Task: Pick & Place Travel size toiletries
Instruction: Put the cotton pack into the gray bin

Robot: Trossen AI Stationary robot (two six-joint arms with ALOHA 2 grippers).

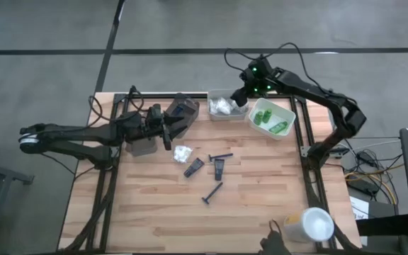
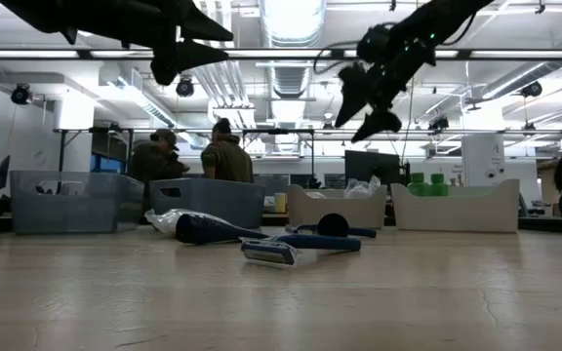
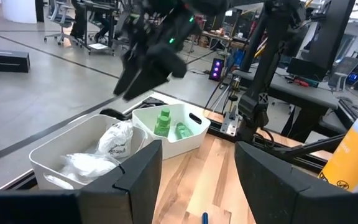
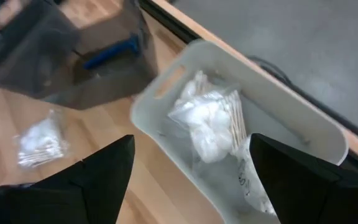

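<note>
Wooden surface in the high view, arms entering from 9 and 3 o'clock. Along the 12 o'clock edge, dark grey trays on the 10 to 11 side, then a pale tray holding white crinkly packets, then a white tray at about 1 o'clock holding green bottles. Right pincer hanging above the packet tray, fingers spread wide with nothing between them; in the right wrist view, packets lying in the tray directly below the empty gap, so most likely a drop just finished. Left pincer waiting over the grey trays, jaws half open and empty. Still out near the centre: one white packet at about 11 o'clock from the middle, flat dark tubes and just beside each other, and thin dark sticks and towards 6 o'clock. Big white cup at 5 o'clock, not part of the job. To do this step well: lift straight up clear of the tray rim before swinging away, keeping the fingers wide so no crinkly film snags. Next, probably the lone packet, matching the tray below; better approached from above, pinching across its bunched middle rather than a flat edge. For tubes and sticks, fingers across the narrow width, low against the wood.
</note>
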